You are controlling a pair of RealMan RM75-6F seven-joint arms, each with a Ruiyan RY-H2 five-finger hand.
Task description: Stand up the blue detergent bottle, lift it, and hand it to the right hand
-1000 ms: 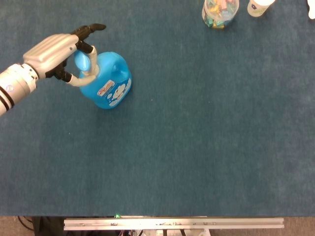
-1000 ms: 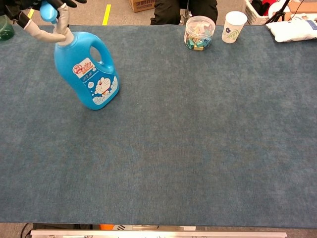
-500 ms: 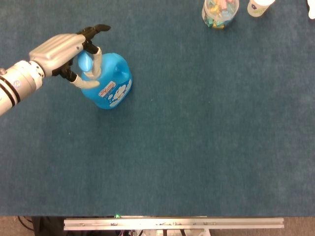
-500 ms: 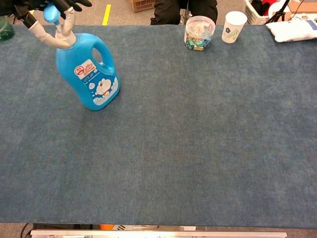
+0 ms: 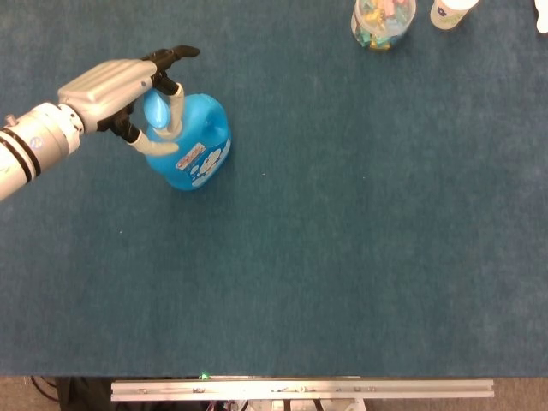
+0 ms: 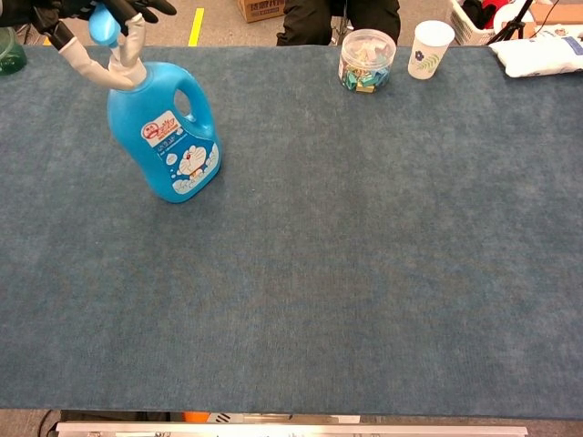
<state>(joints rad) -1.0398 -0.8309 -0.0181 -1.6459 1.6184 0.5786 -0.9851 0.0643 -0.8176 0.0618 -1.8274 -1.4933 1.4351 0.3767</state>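
The blue detergent bottle [image 5: 195,142] [image 6: 168,132] stands on its base on the blue table cover at the left, leaning slightly left, its cartoon label facing front. My left hand [image 5: 120,90] [image 6: 96,27] grips the bottle's neck just below the light-blue cap [image 5: 155,110] [image 6: 103,25], with pale fingers [image 5: 157,145] curled around it. In the chest view the hand is partly cut off by the top edge. My right hand shows in neither view.
A clear jar of colourful clips [image 6: 366,59] [image 5: 383,22] and a white paper cup [image 6: 428,47] stand at the far edge on the right. A white cloth [image 6: 544,50] lies at the far right corner. A metal rail [image 5: 300,390] runs along the near edge.
My left hand has carried the bottle's neck to the right, so the bottle stands more upright than a second ago. Its base has stayed in place.
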